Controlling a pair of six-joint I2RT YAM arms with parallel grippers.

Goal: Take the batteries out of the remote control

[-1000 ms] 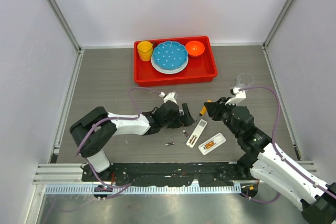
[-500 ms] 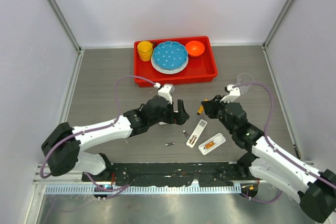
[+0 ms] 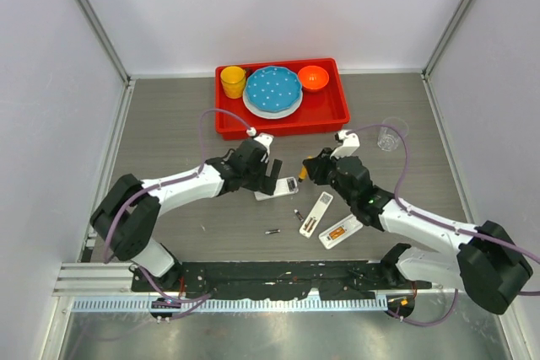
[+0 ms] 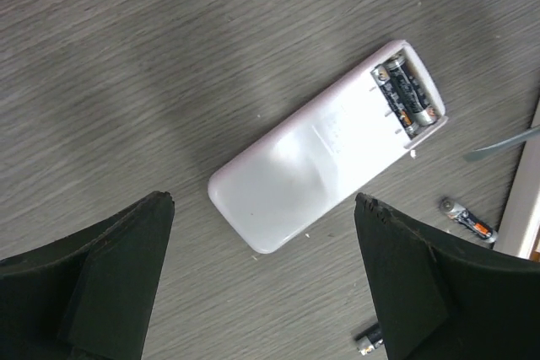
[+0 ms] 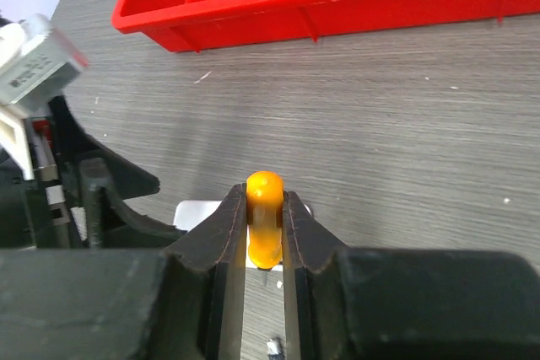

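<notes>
The white remote (image 4: 321,153) lies back-up on the table, its compartment open with two dark batteries (image 4: 405,94) inside. My left gripper (image 4: 262,202) is open, hovering just above the remote's closed end, one finger to each side. In the top view it (image 3: 272,176) sits over the remote (image 3: 283,189). My right gripper (image 5: 264,200) is shut on the orange-handled screwdriver (image 5: 264,225), just right of the remote (image 5: 198,208); its blade tip (image 4: 506,142) shows near the compartment. Two loose batteries (image 3: 298,215) (image 3: 273,231) lie on the table in front.
Two other white remote pieces (image 3: 316,212) (image 3: 341,230) lie right of the loose batteries. A red tray (image 3: 331,117) with a yellow cup, blue plate and orange bowl stands at the back. A clear glass (image 3: 388,135) stands at right.
My right gripper has moved left with the screwdriver, close to the remote. My left arm has swung and its gripper has shifted slightly back and left over the remote.
</notes>
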